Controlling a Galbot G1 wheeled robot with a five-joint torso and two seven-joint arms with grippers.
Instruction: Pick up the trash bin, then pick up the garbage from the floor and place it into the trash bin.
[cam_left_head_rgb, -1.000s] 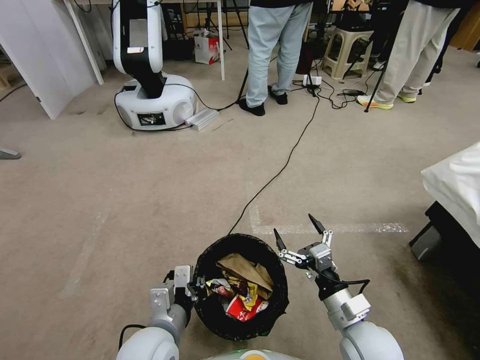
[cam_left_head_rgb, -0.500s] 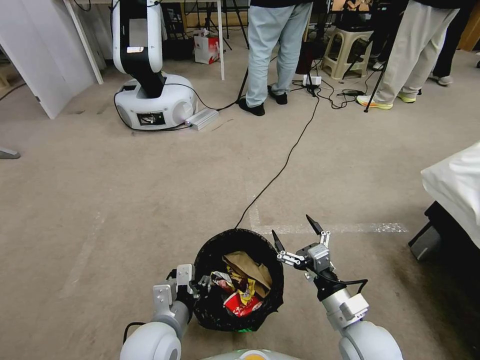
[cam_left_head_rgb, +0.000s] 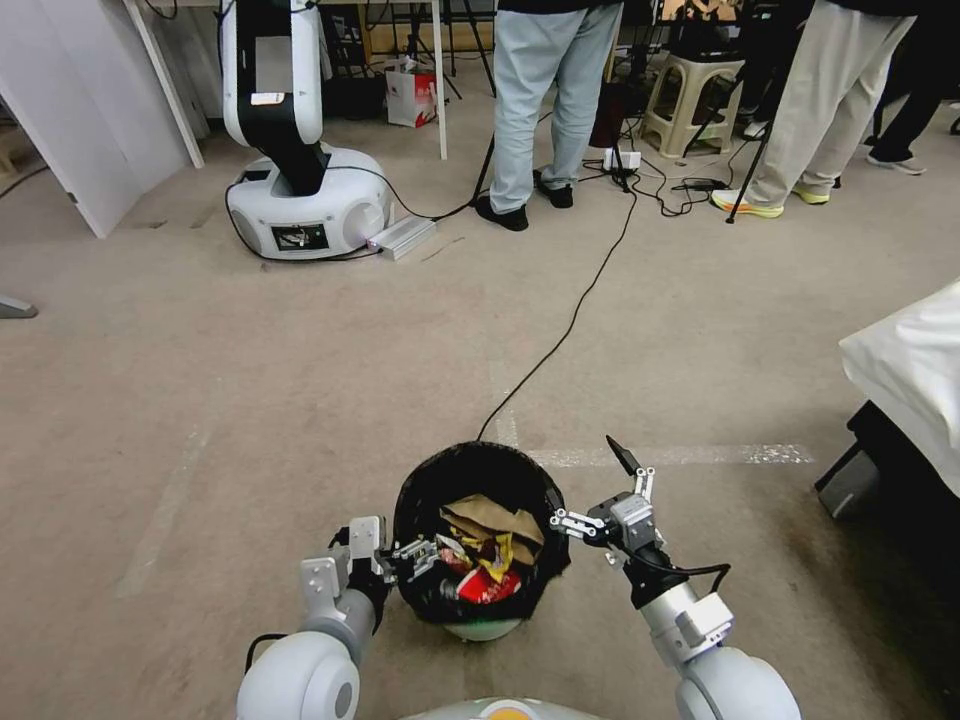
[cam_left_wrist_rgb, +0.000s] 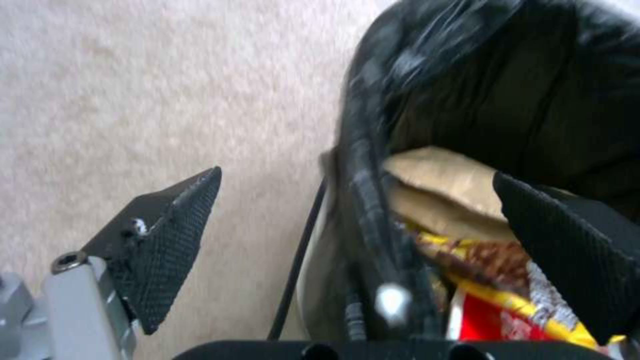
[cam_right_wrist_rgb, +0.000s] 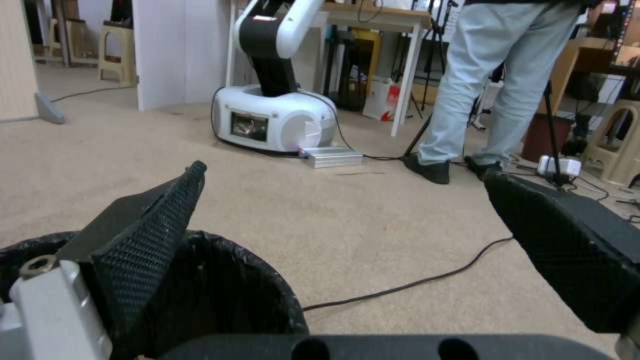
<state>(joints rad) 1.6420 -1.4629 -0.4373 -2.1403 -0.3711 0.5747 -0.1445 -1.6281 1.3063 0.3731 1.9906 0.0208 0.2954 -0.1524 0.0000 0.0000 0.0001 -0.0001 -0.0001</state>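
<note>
The trash bin, white with a black liner, stands low in front of me, its white base showing. Inside lies garbage: a brown paper bag, yellow wrappers and a red one. My left gripper is open astride the bin's near-left rim, one finger outside, the other inside over the brown bag and the wrappers. My right gripper hangs open just right of the bin, holding nothing; in the right wrist view the gripper is above the liner.
A black cable runs from the bin across the carpet to the far side. Another white robot's base stands far left, two people's legs at the back. A white-covered bed is at the right. A tape line marks the floor.
The bin and my left gripper have moved away from the head camera; the bin's white base now shows. My right gripper has dropped slightly beside it.
</note>
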